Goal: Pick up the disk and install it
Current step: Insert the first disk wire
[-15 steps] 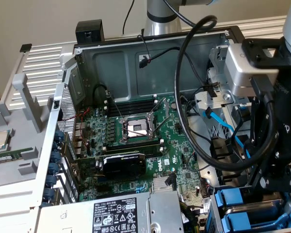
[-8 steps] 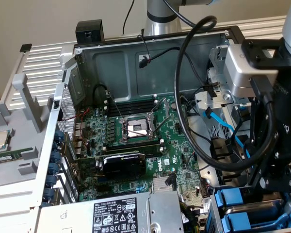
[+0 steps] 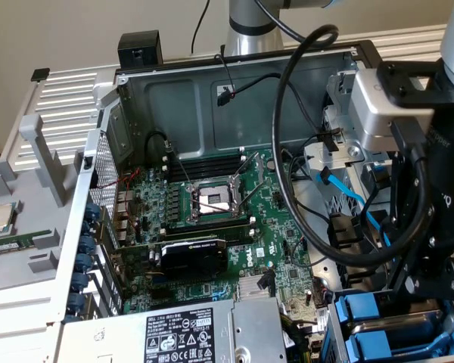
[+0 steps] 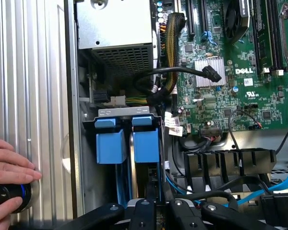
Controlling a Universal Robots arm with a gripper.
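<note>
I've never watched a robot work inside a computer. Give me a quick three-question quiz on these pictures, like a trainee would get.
1. True or false: the gripper hangs over the blue drive frames at the edge of the open case.
2. What does the person's hand touch? A. a black knob with a blue ring B. a yellow cable C. a fan
3. Fill in: the green motherboard carries the maker's name ____.

Key: 1 true; 2 A; 3 Dell.
</note>
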